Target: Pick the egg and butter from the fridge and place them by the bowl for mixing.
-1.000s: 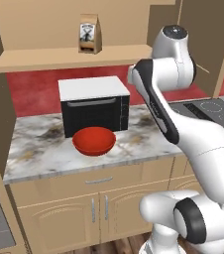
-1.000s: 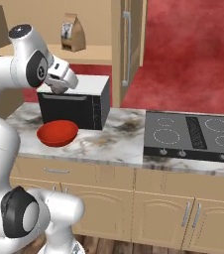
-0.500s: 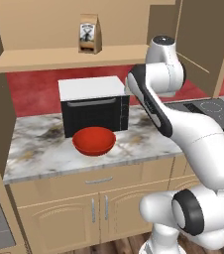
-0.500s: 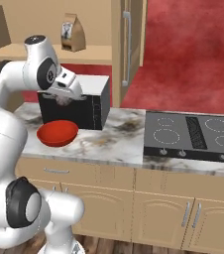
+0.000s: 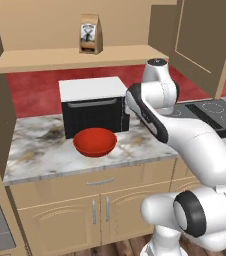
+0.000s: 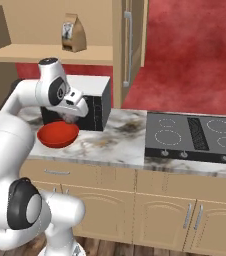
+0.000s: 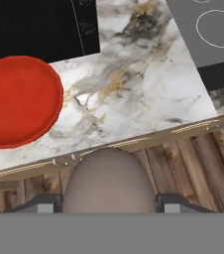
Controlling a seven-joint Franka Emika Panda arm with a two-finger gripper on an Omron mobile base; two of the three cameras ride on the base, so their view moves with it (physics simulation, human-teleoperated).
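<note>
Swinging lower toward the counter's [image 7: 148, 104] front edge, the claw [image 7: 108, 198] pinches the egg [image 7: 108, 181] just right of the bowl [image 7: 17, 101]; placing it and fetching the butter remain.

We can read no text anywhere. The brown bag [image 5: 90, 34] on the shelf [image 5: 45, 59] carries a pale label with a dark picture, but its lettering is too small and blurred for us to make out. The microwave [image 5: 92, 105] and cooktop [image 6: 192, 137] show no legible markings.
</note>
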